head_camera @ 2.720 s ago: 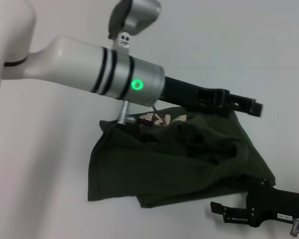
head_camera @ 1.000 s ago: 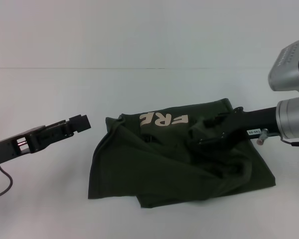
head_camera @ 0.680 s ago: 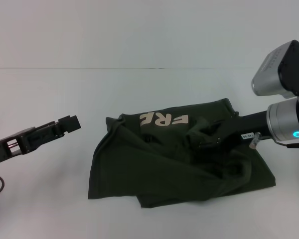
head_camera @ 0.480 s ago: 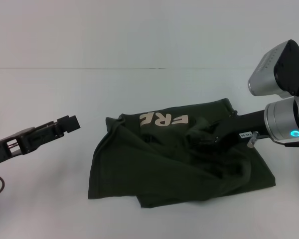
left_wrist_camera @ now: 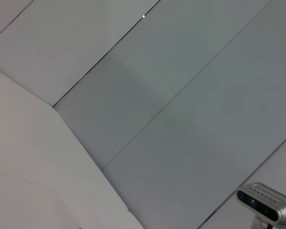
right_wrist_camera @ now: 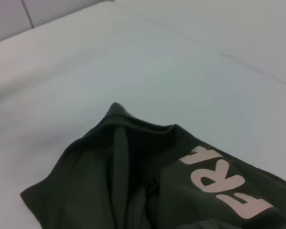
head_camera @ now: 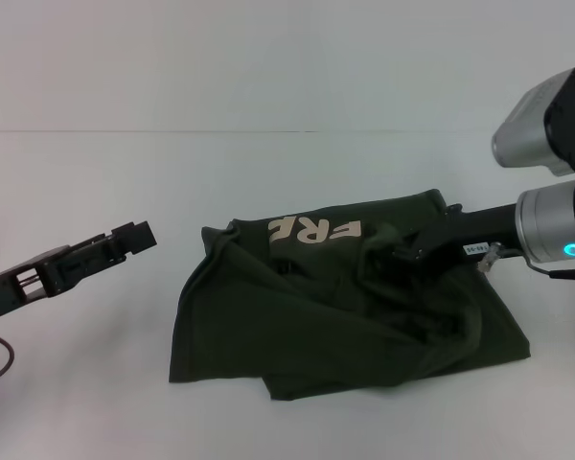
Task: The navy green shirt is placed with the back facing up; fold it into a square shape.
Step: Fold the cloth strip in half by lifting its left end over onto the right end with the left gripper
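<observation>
Dark olive-green cotton T-shirt [head_camera: 335,307], cream letters "FRE" showing, lies bunched and partly folded mid-bench on the white bench [head_camera: 268,163], nearer its right edge. Right gripper [head_camera: 407,251] is over the shirt's far right part; fingers' state can't be told. Left gripper [head_camera: 134,238] hovers near the left edge, apart from the shirt, fingers wide open, holding nothing.

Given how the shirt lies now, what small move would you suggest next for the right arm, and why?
Probably close the right claw on the rumpled fabric beneath it and draw it outward to flatten. The dark olive-green cotton shirt lies bunched, cream lettering showing along its far edge, not yet square. The left claw hangs clear of it.
</observation>
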Controlling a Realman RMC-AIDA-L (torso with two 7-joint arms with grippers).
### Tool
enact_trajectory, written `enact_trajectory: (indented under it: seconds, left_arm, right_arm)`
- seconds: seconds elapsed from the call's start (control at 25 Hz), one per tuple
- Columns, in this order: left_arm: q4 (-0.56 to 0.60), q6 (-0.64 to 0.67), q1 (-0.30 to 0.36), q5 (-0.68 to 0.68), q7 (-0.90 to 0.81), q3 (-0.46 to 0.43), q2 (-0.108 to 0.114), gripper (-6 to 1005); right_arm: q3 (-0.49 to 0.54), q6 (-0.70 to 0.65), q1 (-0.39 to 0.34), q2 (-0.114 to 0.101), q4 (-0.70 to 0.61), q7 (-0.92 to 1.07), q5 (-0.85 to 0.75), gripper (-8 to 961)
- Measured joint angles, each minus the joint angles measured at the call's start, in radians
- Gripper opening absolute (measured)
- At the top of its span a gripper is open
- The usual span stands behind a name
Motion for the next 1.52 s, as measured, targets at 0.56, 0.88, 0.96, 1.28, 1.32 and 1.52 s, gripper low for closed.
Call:
enact_trajectory:
  seconds: [0.56, 0.88, 0.96, 1.28, 1.32, 1.52]
  left_arm:
    - [-0.012, -0.028, 0.005, 0.006, 0.013, 0.000, -0.002, 902]
    - [-0.015, -0.030, 0.004, 0.000, 0.015, 0.000, -0.003, 902]
    - [-0.015, -0.030, 0.003, 0.000, 0.015, 0.000, -0.003, 902]
    - [-0.030, -0.036, -0.003, -0.002, 0.013, -0.005, -0.002, 902]
    - [-0.031, -0.036, -0.003, -0.002, 0.013, -0.006, -0.002, 902]
    - [-0.031, -0.036, -0.003, -0.001, 0.013, -0.007, -0.002, 903]
  right_arm:
    - [0.251, 0.055, -0.019, -0.005, 0.201, -0.005, 0.128, 78]
    - [0.417, 0.062, -0.057, -0.009, 0.310, -0.033, 0.219, 87]
    - [0.458, 0.064, -0.061, -0.011, 0.346, -0.035, 0.228, 89]
    - [0.614, 0.067, -0.087, -0.007, 0.467, -0.087, 0.275, 97]
    - [0.623, 0.068, -0.092, -0.009, 0.480, -0.094, 0.285, 98]
    - [0.645, 0.090, -0.110, -0.009, 0.496, -0.099, 0.308, 104]
